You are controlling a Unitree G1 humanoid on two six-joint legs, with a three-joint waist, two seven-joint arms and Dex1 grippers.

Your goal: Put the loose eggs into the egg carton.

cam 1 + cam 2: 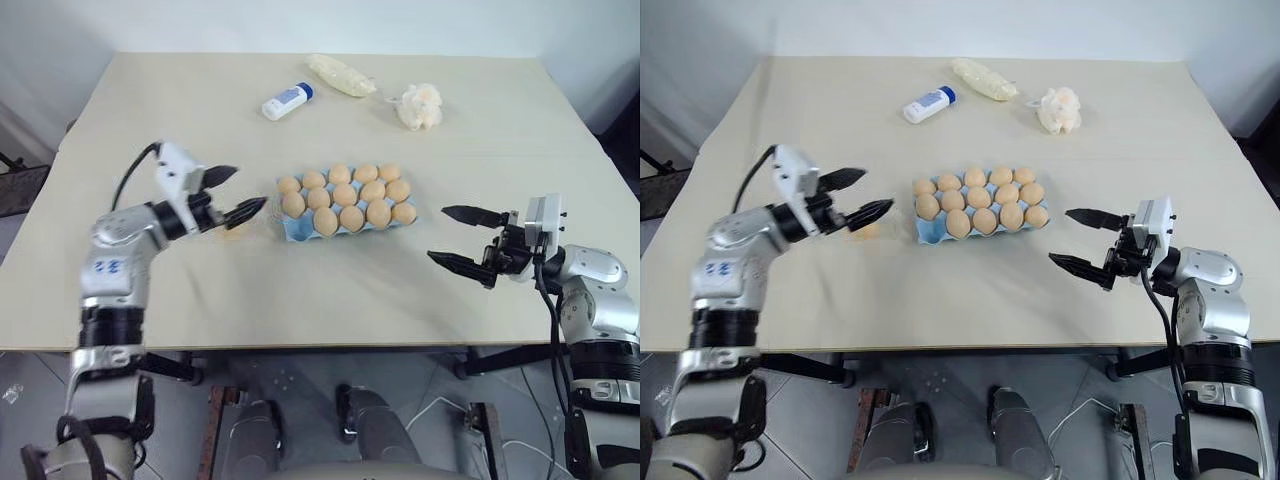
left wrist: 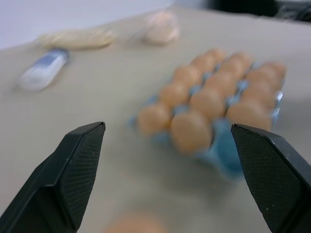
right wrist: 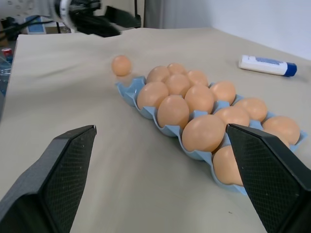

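The light blue egg carton [image 1: 292, 230] sits mid-table with several tan eggs [image 1: 352, 218] in its cups; the corner cup [image 3: 127, 91] nearest my left arm is bare. One loose egg [image 1: 235, 231] lies on the table just left of that corner, also seen as the loose egg [image 3: 121, 65] in the right wrist view. My left gripper [image 1: 248, 190] hovers open right above and beside this egg, holding nothing. My right gripper [image 1: 438, 234] stands open and empty to the right of the carton, pointing at it.
At the back of the table [image 1: 300, 290] lie a white bottle with a blue cap [image 1: 287, 101], a pale plastic bag [image 1: 341, 75] and a lumpy white wad [image 1: 420, 106]. The table's front edge runs nearer me than both grippers.
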